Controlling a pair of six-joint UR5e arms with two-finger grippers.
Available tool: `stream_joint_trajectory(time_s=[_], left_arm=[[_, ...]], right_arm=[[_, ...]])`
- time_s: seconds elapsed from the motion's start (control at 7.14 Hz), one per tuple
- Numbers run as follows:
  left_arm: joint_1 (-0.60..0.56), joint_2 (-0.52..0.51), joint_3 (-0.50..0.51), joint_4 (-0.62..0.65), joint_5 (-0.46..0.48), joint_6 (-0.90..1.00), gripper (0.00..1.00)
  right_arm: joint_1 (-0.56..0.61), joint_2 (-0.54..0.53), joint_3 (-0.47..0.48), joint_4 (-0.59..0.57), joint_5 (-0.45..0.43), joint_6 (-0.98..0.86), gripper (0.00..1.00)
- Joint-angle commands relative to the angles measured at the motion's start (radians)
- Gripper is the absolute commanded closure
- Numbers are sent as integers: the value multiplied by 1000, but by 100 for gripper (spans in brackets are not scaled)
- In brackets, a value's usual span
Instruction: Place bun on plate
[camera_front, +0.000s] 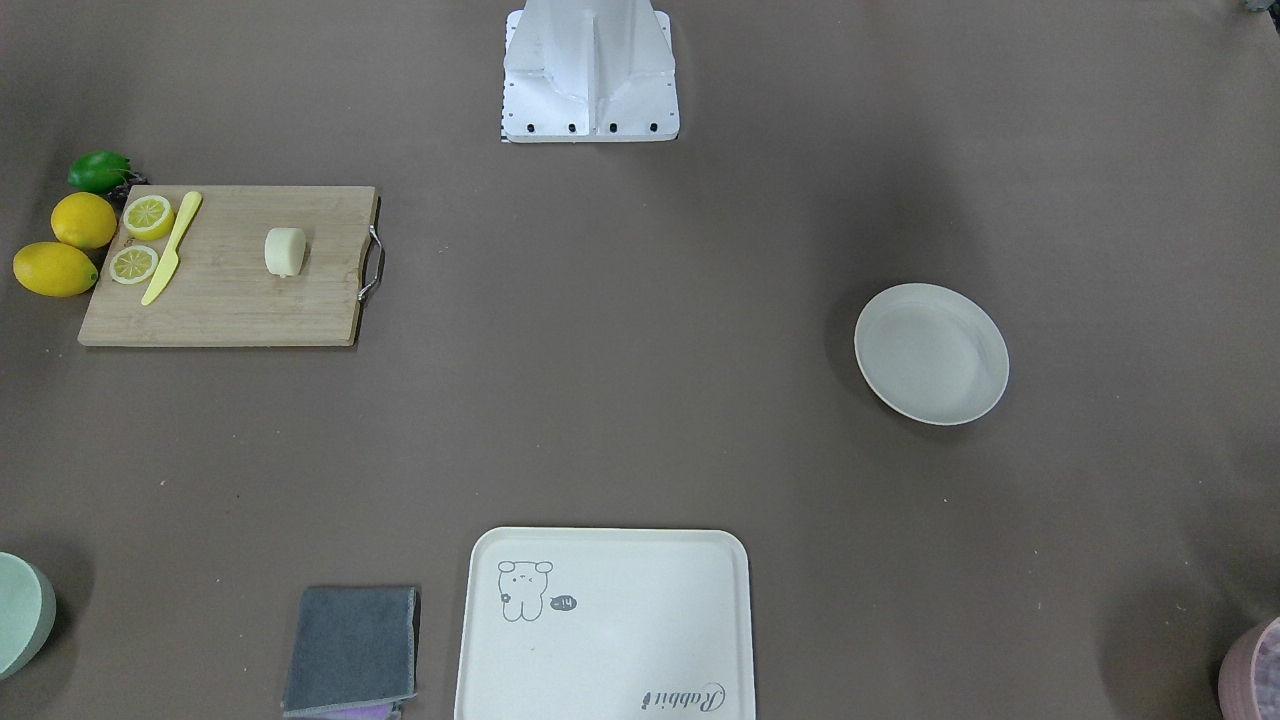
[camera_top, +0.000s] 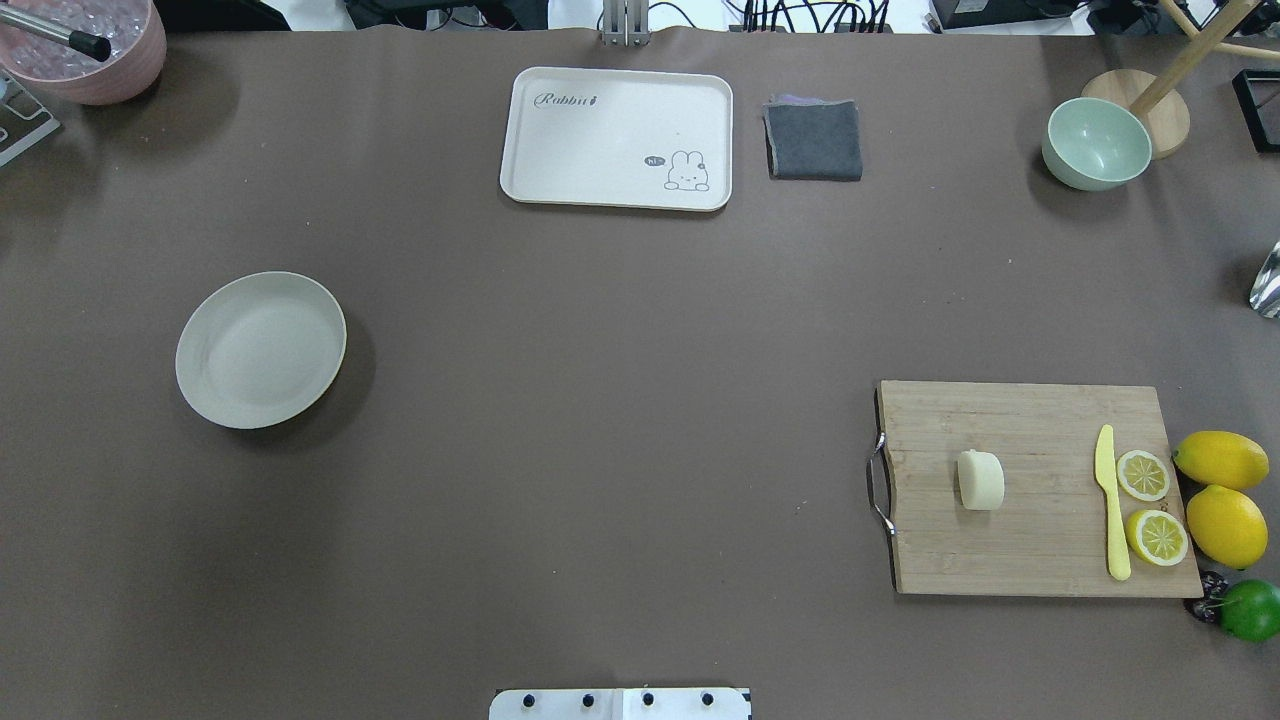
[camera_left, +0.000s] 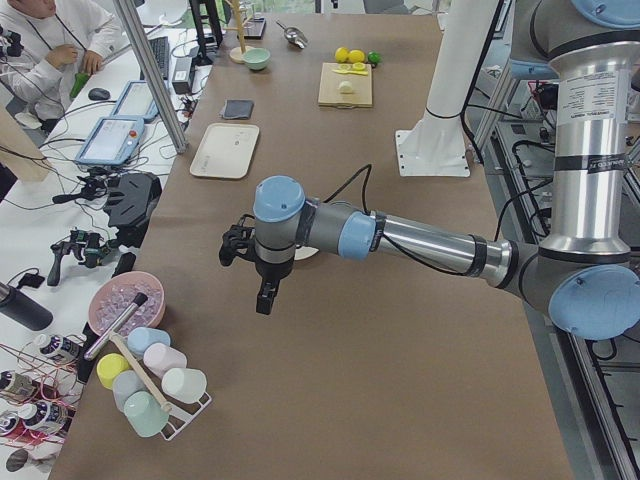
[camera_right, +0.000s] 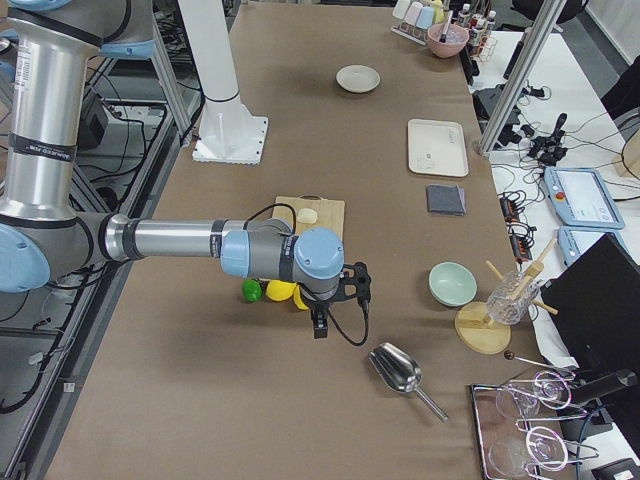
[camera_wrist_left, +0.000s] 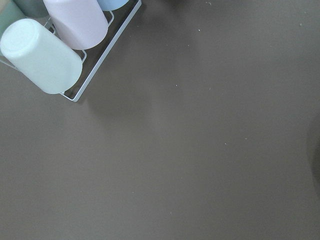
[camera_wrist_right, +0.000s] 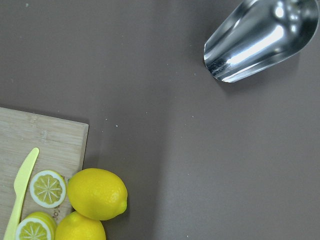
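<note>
Over the table (camera_left: 400, 350), left pincer (camera_left: 265, 294) pointing down, right pincer (camera_right: 318, 325) likewise, well apart

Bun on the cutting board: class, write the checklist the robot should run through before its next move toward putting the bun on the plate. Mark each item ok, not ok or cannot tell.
1. Bun lies alone on the cutting board, nothing touching it: ok.
2. Yellow knife and lemon halves lie apart from the bun: ok.
3. Plate is empty: ok.
4. Right gripper is above the bun: not ok; it hangs off the board, beyond the whole lemons.
5. Right gripper is open for a grasp: cannot tell, since it is seen only from the side.
6. Left gripper is open: cannot tell, same reason.
</note>
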Motion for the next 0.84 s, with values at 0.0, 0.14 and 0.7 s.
stream_joint_trajectory(time_s=[0.0,0.14,0.7], left_arm=[[-8,6,27,-183,5,-2,2],[-8,-2,42,-225,4,-3,2],[-4,-14,64,-322,-69,-3,2]], right_arm=[[11,-2,3,0,51,-3,0],[52,1,3,3,102,-3,0],[117,85,-19,185,124,16,0]])
